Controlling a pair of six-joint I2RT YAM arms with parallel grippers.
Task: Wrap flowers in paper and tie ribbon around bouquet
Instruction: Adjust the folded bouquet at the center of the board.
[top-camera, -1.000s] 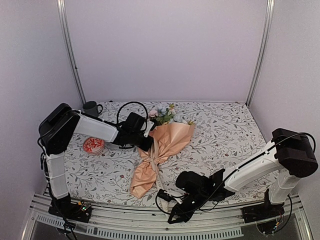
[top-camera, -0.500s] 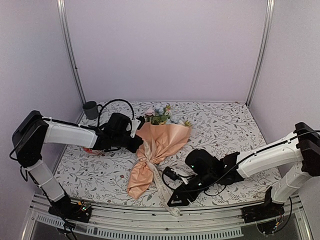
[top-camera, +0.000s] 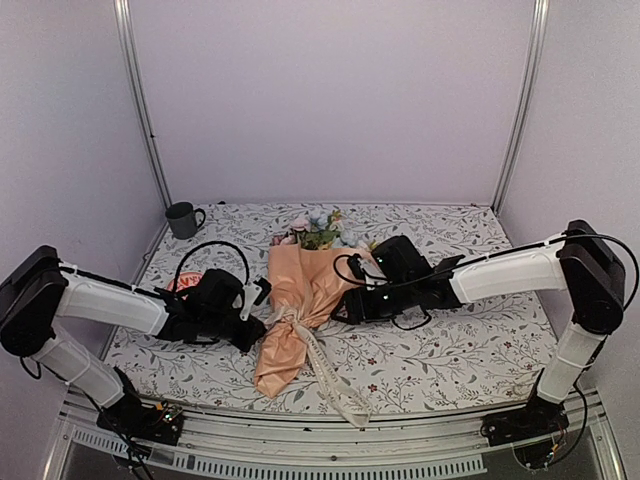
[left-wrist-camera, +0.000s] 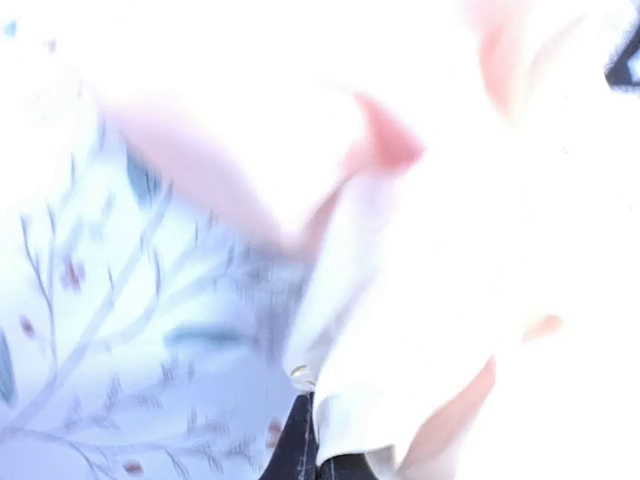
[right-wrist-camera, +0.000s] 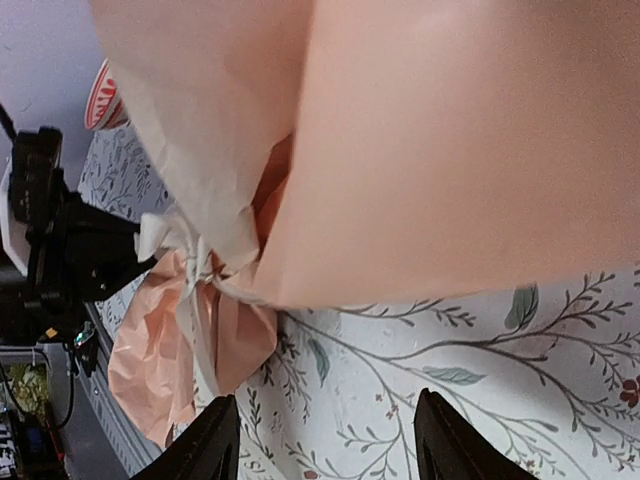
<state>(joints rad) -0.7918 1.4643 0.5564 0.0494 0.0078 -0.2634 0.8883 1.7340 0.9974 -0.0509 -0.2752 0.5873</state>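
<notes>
Bouquet: the bouquet (top-camera: 300, 300) lies mid-table, a little left of centre. The flowers (top-camera: 316, 230) point to the far edge and the pinched end of the paper (top-camera: 318, 280) to the near edge.
Ribbon: the ribbon (top-camera: 285, 322) is knotted round the paper's narrow waist. One long tail runs down and right over the near edge onto the metal rail (top-camera: 420, 455).
Left gripper: the left gripper (top-camera: 250, 325) is clenched, just beside the knot on its left. Its wrist view is washed out, so I cannot tell whether it pinches ribbon.
Right gripper: the right gripper (right-wrist-camera: 327, 405) is released, with only tablecloth (right-wrist-camera: 400, 350) between its fingers. It sits just beside the cone's right flank, not touching it.
Around: a dark mug (top-camera: 183, 218) stands at the far-left corner. A red-and-white dish (top-camera: 183, 285) is half hidden behind the left arm.
In the way: the arms flank the bouquet on both sides, and black cable loops (top-camera: 212, 248) rise above the wrists.
Open room: bare patterned cloth shows behind and in front of the right arm and along the near edge right of the ribbon tail.
Change: a second ago the right gripper was low at the near edge by the ribbon tail, and it is now up beside the cone. The left gripper has dropped from the cone's upper left to the knot. The bouquet, slanted then, now lies nearly straight and further left.
</notes>
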